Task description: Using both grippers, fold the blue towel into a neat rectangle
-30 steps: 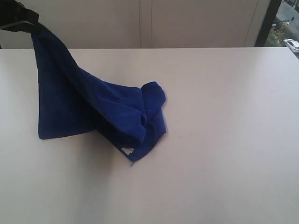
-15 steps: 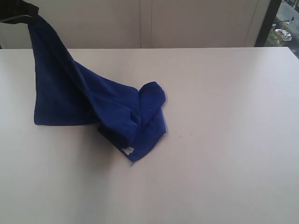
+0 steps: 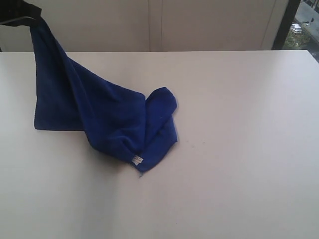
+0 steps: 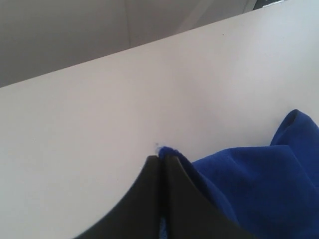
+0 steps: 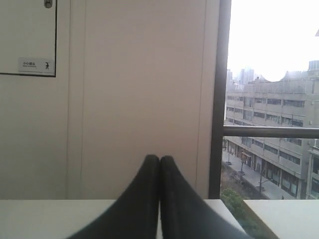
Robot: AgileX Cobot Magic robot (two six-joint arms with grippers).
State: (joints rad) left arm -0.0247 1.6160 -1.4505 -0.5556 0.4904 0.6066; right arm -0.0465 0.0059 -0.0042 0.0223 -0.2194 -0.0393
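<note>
So the left gripper (image 4: 160,159) has its two black fingers pinched tight on a corner of the blue towel (image 3: 99,114). In the left wrist view you can see a little tuft of blue poking out right at the tips. In the exterior view that gripper sits way up in the top left corner, lifted off the table (image 3: 239,149), and the towel hangs down from it in a long slope. The left part of the cloth drapes as a flat-ish flap with a straight bottom edge, though I can't tell if that edge is touching the surface. The rest is bunched up on the table, a bit left of centre, with a rounded fold sticking up on its right side. The small white tag (image 3: 137,159) peeks out near the lowest tip of the pile, on the side closest to the camera. The right gripper (image 5: 159,159) is closed too, fingers pressed flat together with nothing between them, and it's nowhere near the towel. Its camera just looks past the table edge at a pale wall panel (image 5: 139,99) and a window (image 5: 274,109) with buildings outside.
</note>
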